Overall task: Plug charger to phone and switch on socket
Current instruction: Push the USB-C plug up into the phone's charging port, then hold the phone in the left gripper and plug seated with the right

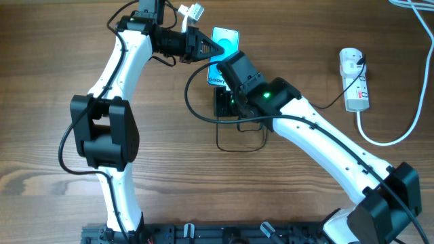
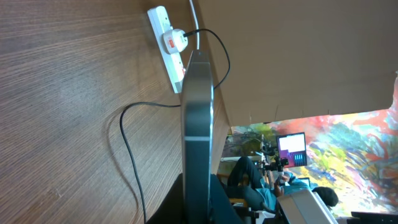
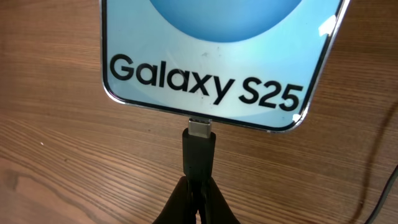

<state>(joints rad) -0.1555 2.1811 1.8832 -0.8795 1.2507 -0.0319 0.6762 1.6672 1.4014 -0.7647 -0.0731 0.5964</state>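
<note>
The phone (image 1: 226,39) has a teal screen and a white "Galaxy S25" strip. My left gripper (image 1: 209,47) is shut on its front and back and holds it at the far middle of the table. In the left wrist view the phone (image 2: 198,118) shows edge-on between the fingers (image 2: 198,208). My right gripper (image 3: 198,194) is shut on the charger's black plug (image 3: 199,152). The plug's metal tip touches the port on the bottom edge of the phone (image 3: 217,56). The black charger cable (image 1: 239,146) loops on the table and runs to the white socket (image 1: 354,80) at the right.
A thicker white cord (image 1: 407,129) curves from the socket along the right edge. The socket (image 2: 168,43) and the black cable (image 2: 127,155) also show in the left wrist view. Both arms meet over the far middle of the wooden table (image 1: 54,41).
</note>
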